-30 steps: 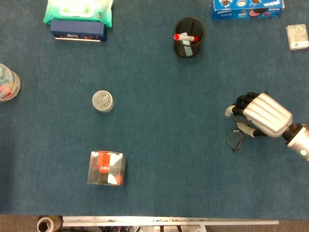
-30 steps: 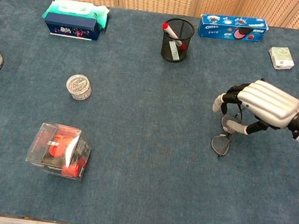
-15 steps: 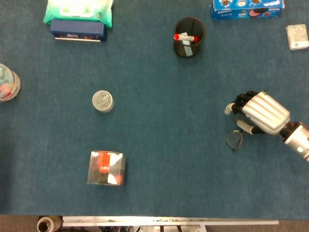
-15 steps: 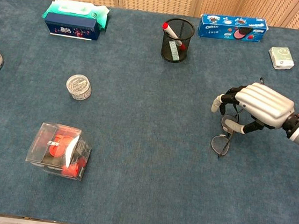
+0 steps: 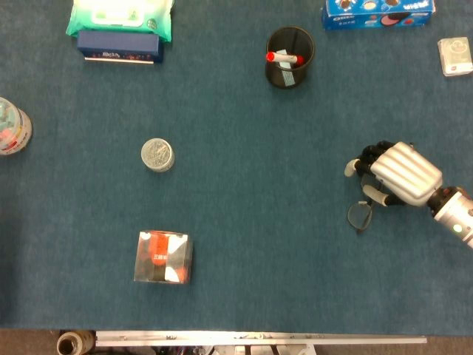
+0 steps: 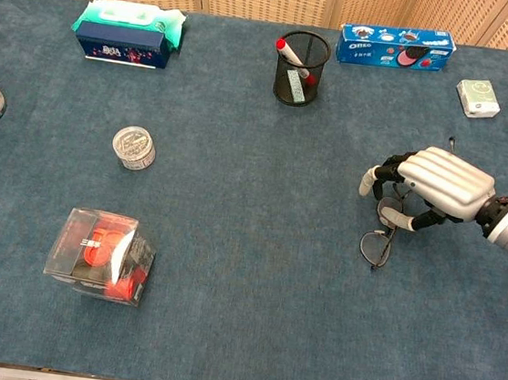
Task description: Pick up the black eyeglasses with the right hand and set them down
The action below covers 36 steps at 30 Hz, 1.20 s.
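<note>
The black eyeglasses (image 5: pixel 359 215) (image 6: pixel 375 248) sit at the right of the blue table, one round lens low against the cloth and showing below the hand. My right hand (image 5: pixel 399 174) (image 6: pixel 438 182) is curled over their other half, with thumb and fingers open around the frame. In the chest view a thin temple arm pokes up behind the hand. Whether the glasses rest fully on the table I cannot tell. My left hand appears in neither view.
A black mesh pen holder (image 5: pixel 290 57) with a red marker stands at the back, an Oreo box (image 5: pixel 378 13) and a small white box (image 5: pixel 454 56) behind the hand. A round tin (image 5: pixel 157 155), a clear box (image 5: pixel 164 257), a wipes pack (image 5: pixel 122 18) and a bottle (image 5: pixel 11 127) lie left.
My right hand has sunk slightly toward the table with the eyeglasses; the visible lens has barely shifted. A temple arm now shows behind the hand.
</note>
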Available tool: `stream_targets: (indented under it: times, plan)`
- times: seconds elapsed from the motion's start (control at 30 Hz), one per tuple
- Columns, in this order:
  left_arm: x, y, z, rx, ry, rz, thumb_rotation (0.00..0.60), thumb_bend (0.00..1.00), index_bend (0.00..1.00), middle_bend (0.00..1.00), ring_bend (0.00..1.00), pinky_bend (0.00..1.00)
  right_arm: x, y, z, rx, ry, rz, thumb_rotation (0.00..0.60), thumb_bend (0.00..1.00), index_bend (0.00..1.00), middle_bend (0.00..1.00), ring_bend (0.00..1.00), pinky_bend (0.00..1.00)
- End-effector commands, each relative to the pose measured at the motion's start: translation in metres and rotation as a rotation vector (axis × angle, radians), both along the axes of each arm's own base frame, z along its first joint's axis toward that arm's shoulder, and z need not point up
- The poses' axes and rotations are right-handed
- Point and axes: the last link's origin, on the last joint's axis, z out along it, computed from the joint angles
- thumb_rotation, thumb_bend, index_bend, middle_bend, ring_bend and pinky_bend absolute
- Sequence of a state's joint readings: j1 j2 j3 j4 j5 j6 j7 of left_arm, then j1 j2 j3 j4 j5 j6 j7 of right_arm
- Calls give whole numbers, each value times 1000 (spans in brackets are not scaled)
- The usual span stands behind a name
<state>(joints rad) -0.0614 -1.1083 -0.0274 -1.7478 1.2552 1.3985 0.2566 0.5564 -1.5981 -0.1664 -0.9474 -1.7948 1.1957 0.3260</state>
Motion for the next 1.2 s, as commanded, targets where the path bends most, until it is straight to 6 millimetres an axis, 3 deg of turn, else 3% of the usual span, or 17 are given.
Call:
stream_targets:
  times: [0.03, 0.53, 1.2]
  plan:
    - [0, 0, 0, 0, 0, 1, 600, 272, 313, 332, 302, 399, -1, 0, -2, 4, 1, -5, 600, 360, 397, 497, 349, 405]
    - [-1, 0, 0, -2, -2, 5, 600, 272, 314, 332, 303, 399, -6, -1, -6, 10, 3, -18, 600, 359, 397, 497, 349, 405]
    - [7, 5, -1, -6, 8, -21, 600, 272, 314, 332, 303, 399, 39, -11, 43, -124, -141, 85, 600, 360, 397, 497, 349, 404]
